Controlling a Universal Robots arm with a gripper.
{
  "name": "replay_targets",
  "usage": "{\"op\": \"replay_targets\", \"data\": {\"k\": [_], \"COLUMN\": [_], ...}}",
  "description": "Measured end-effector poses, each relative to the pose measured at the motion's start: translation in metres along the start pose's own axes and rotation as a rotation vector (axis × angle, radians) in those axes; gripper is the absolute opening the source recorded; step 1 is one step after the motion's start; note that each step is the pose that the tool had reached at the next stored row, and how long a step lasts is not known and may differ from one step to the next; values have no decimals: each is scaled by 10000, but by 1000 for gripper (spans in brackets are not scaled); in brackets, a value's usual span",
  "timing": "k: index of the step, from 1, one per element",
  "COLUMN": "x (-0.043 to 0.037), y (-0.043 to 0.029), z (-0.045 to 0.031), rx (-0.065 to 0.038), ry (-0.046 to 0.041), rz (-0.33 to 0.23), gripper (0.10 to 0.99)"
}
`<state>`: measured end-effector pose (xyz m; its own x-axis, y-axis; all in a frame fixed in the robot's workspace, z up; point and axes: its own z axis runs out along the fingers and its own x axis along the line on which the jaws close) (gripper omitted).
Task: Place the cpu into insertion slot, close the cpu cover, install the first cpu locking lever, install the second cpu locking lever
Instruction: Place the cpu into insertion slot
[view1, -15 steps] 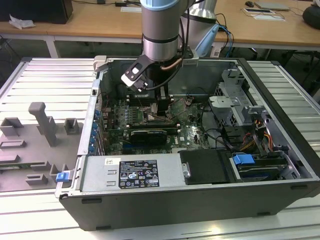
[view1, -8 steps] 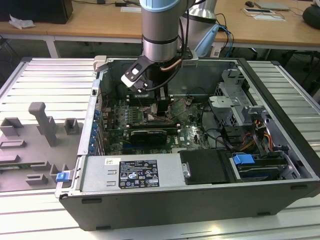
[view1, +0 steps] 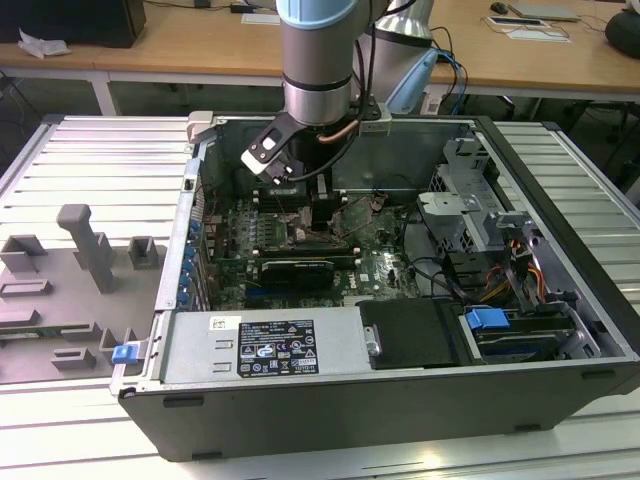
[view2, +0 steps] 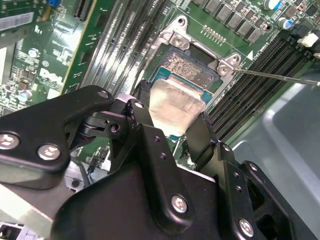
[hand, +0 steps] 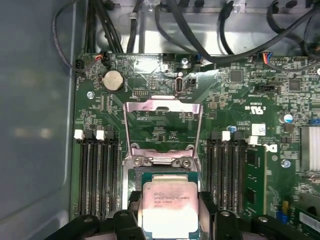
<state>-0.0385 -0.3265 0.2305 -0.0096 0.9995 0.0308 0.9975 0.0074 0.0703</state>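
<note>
wooden desks (view1: 200, 55) behind | ribbed metal table (view1: 100, 160) (pale grey) | even light

Clamped between the gripper's (view2: 172, 112) matt black fingers (view2: 200, 137), the cpu (view2: 175, 102) shows a pale, softly sheened metal top, while just beyond the fingertips the cpu cover (hand: 145, 106) is bare silvery metal lying over a glossy green circuit board (hand: 225, 100).

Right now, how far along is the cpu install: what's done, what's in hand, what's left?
Picking up the cpu looks finished. In hand: the fingers are shut on the cpu, held over the insertion slot and not seated, as far as the second wrist view shows. The cpu cover is flipped open, so seating, closing and both locking steps remain.
</note>
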Motion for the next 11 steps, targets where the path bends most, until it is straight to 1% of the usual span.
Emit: {"op": "replay_targets", "data": {"k": [2,5,11], "x": [12,13,14], "y": [-14,-21,-49], "z": [27,89,144], "rx": [-1,-2,-3], "ry": [-6,-9,-9], "rz": [50,105,112], "gripper": [533,533,533]}}
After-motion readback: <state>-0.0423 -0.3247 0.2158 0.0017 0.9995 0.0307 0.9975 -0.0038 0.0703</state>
